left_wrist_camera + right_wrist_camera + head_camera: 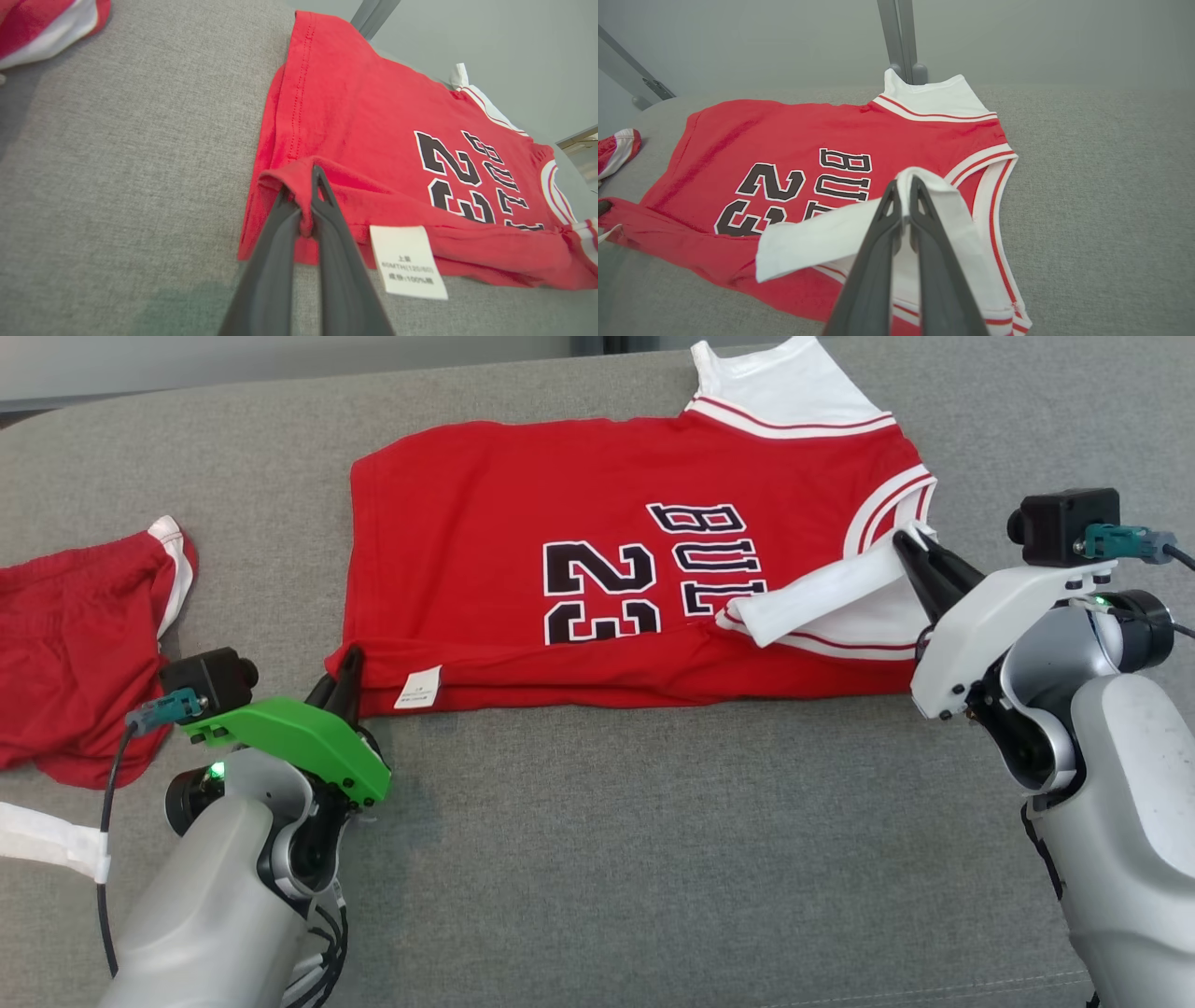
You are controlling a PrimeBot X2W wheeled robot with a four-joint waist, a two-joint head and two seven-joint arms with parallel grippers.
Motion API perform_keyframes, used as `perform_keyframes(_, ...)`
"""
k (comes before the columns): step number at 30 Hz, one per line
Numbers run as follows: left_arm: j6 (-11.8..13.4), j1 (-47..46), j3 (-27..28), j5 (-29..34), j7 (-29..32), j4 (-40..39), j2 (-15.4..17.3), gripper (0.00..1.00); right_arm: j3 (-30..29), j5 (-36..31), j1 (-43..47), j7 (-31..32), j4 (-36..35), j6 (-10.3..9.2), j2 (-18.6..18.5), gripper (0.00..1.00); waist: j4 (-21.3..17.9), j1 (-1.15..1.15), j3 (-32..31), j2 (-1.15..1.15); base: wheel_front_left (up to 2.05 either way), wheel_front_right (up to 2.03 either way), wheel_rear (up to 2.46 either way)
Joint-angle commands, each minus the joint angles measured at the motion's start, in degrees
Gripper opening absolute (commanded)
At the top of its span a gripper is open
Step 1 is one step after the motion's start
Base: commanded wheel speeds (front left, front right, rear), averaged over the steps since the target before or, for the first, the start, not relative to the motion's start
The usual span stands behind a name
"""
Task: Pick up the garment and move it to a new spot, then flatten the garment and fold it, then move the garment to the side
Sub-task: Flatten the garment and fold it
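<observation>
A red jersey (523, 523) with white sleeves and black "23" lettering lies on the grey cushion, its near long edge folded over towards the middle. My left gripper (347, 674) is shut on the jersey's red hem corner (303, 186), next to a white care label (407, 261). My right gripper (910, 543) is shut on the near white sleeve (924, 196), which is lifted and folded over the red body. The far white sleeve (784, 383) lies flat at the top.
Red shorts with white trim (75, 635) lie crumpled at the left of the grey cushion (653, 849). A white strip of tape (47, 840) shows at the lower left. Bare cushion stretches across the front and right.
</observation>
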Motion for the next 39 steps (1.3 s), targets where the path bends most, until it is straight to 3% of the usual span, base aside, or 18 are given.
perform_keyframes(1, -0.4, -1.3, 0.1, 0.3, -0.4, 0.6, -0.2, 0.0, -0.1, -0.8, -1.3, -1.8, 0.9, -0.06, -0.2, 0.0, 0.2, 0.0, 1.0, 0.0, 0.0, 0.0, 0.0)
perform_keyframes(9, -2.3, -4.1, -0.6, 0.5, -1.6, 3.0, -2.3, 0.02, -1.7, -3.8, -4.6, -7.9, 6.8, -0.06, 0.5, 0.0, 0.9, 0.0, 2.5, 0.0, 0.0, 0.0, 0.0)
perform_keyframes(10, -2.5, -4.3, -0.7, 0.5, -1.6, 3.3, -2.5, 0.19, -1.4, -3.9, -4.8, -8.3, 7.4, -0.06, 0.7, 0.43, 0.9, 0.0, 2.6, 0.0, 0.0, 0.0, 0.0)
perform_keyframes(11, -2.6, -4.5, -0.8, 0.5, -1.6, 3.5, -2.6, 0.5, -1.2, -3.7, -4.9, -8.8, 7.7, -0.06, 1.0, 1.0, 1.0, 0.0, 2.7, 0.0, 0.0, 0.0, 0.0)
perform_keyframes(12, -2.7, -4.5, -0.8, 0.4, -1.7, 3.7, -2.7, 1.0, -1.1, -3.4, -5.3, -9.7, 8.0, -0.06, 1.2, 1.0, 1.0, 0.0, 2.7, 0.0, 0.0, 0.0, 0.0)
perform_keyframes(16, -3.1, -3.8, -0.8, 0.9, -3.3, 4.1, -2.2, 1.0, -0.5, -2.7, -5.4, -12.7, 8.9, -0.06, 1.3, 1.0, 1.0, 0.0, 2.4, 0.0, 0.0, 0.0, 0.0)
perform_keyframes(20, 1.0, 0.3, -0.6, 3.8, -8.4, 4.2, -0.1, 1.0, -4.8, -5.2, -2.8, -15.0, 8.7, -0.08, 1.8, 1.0, 0.5, 0.0, 0.9, 0.0, 0.0, 0.0, 0.0)
perform_keyframes(27, 6.1, 5.7, -1.1, 6.6, -10.7, 0.8, 0.9, 1.0, -12.1, -11.3, 4.5, -4.7, 5.5, -0.07, 4.4, 1.0, 0.2, 0.0, 0.4, 0.0, 0.0, 0.0, 0.0)
perform_keyframes(28, 7.4, 6.3, -1.9, 7.2, -10.2, -1.0, 0.5, 1.0, -14.3, -13.2, 6.9, -0.6, 4.5, -0.07, 5.6, 1.0, 0.2, 0.0, 1.0, 0.0, 0.0, 0.0, 0.0)
perform_keyframes(39, 8.7, 1.3, -3.8, 8.1, -6.0, 0.7, -0.2, 1.0, -16.8, -17.3, 4.2, 1.8, 9.0, -0.07, 8.8, 1.0, 0.0, 0.0, 3.7, 0.0, 0.0, 0.0, 0.0)
